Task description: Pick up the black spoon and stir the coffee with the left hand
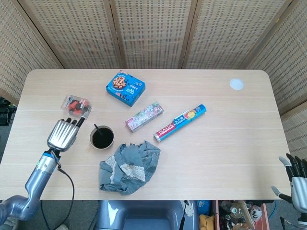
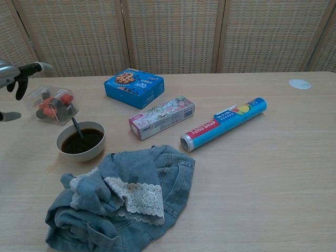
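Hovering near the table's (image 1: 225, 158) left edge, left hand (image 1: 63, 134) is released, fingers spread, holding nothing, just left of the coffee bowl (image 1: 102, 137). Black spoon (image 1: 97, 130) stands unheld in the coffee, handle leaning on the rim toward the left edge. Denim cloth (image 1: 128, 165) crowds the bowl on the front side; clear snack box (image 1: 75, 105) sits just behind the hand. Table's right half is open. Right hand (image 1: 296, 184) hangs off the front-right corner, fingers apart, empty.
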Controlling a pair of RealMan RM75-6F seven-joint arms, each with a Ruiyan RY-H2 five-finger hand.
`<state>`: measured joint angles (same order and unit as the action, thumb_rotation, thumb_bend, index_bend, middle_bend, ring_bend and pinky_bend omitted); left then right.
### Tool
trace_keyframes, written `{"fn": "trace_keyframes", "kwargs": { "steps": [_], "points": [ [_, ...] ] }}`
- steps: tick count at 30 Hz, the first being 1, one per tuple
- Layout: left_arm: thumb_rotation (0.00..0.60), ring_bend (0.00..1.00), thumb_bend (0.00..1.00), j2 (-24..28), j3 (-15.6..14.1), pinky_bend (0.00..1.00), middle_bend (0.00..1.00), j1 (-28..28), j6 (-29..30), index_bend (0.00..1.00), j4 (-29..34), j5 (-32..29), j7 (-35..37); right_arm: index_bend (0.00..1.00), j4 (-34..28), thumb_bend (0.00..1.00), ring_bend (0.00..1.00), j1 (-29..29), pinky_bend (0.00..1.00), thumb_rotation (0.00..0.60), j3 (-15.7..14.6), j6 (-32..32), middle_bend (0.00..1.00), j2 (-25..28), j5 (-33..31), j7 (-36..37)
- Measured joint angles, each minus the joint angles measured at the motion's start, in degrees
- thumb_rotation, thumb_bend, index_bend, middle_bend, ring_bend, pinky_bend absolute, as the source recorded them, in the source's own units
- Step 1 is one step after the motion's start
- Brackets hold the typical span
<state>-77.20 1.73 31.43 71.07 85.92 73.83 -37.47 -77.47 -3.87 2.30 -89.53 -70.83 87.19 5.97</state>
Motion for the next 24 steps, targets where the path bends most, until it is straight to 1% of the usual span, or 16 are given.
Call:
{"fn": "trace_keyframes", "kwargs": {
  "steps": [1,3,6,8,11,13,16,20,24],
  "points": [
    [0.6,0.27,0.27,0.5,-0.2,0.55,0.36,-1.0,1.0,0.0,0.6,0.3,1.7,0.17,-0.1,0.21,0.0,0.1,0.0,0.6,0.0,0.1,0.16,0.0,0.1,-0.1],
    [0.6,0.21,0.27,1.3,-0.8,0.5,0.3,-3.4,3.7,0.0,1.5,1.2,5.6,0.17,-0.4,0.21,0.0,0.3,0.0,0.6,-0.1,0.2,0.16,0.1,0.4,-0.3],
    [0.6,0.16,0.27,1.9,-1.5,0.45,0.24,-6.2,7.0,0.0,1.8,3.0,11.0,0.17,-0.8,0.21,0.0,0.7,0.0,0.6,-0.1,0.4,0.16,0.2,0.7,-0.8],
    [0.6,0.12,0.27,2.1,-2.1,0.39,0.21,-8.4,9.8,0.0,1.7,4.5,15.3,0.17,-1.0,0.21,0.0,0.9,0.0,0.6,-0.2,0.5,0.16,0.2,1.0,-1.0],
    [0.6,0.05,0.27,2.0,-3.1,0.25,0.13,-12.1,14.4,0.0,0.8,6.8,21.6,0.17,-1.4,0.21,0.0,1.3,0.0,0.6,-0.3,0.6,0.16,0.2,1.4,-1.5],
    [0.6,0.01,0.27,1.9,-3.8,0.14,0.05,-15.0,17.5,0.0,-0.3,8.2,25.7,0.17,-1.6,0.21,0.0,1.5,0.0,0.6,-0.4,0.6,0.16,0.2,1.8,-1.7],
    [0.6,0.0,0.25,1.8,-5.1,0.03,0.0,-18.8,20.1,0.0,-2.0,9.3,30.0,0.17,-1.8,0.21,0.0,1.8,0.0,0.6,-0.6,0.6,0.16,0.1,2.4,-2.0],
    [0.6,0.0,0.25,1.8,-6.3,0.02,0.0,-22.6,21.5,0.0,-3.1,9.6,33.4,0.17,-2.2,0.21,0.0,2.2,0.0,0.6,-0.8,0.5,0.16,0.1,3.1,-2.5],
    [0.6,0.0,0.25,1.8,-7.3,0.0,0.0,-25.0,22.3,0.0,-3.9,10.2,34.2,0.17,-2.3,0.21,0.0,2.4,0.0,0.6,-0.9,0.5,0.16,-0.1,3.4,-2.7]
  ]
}}
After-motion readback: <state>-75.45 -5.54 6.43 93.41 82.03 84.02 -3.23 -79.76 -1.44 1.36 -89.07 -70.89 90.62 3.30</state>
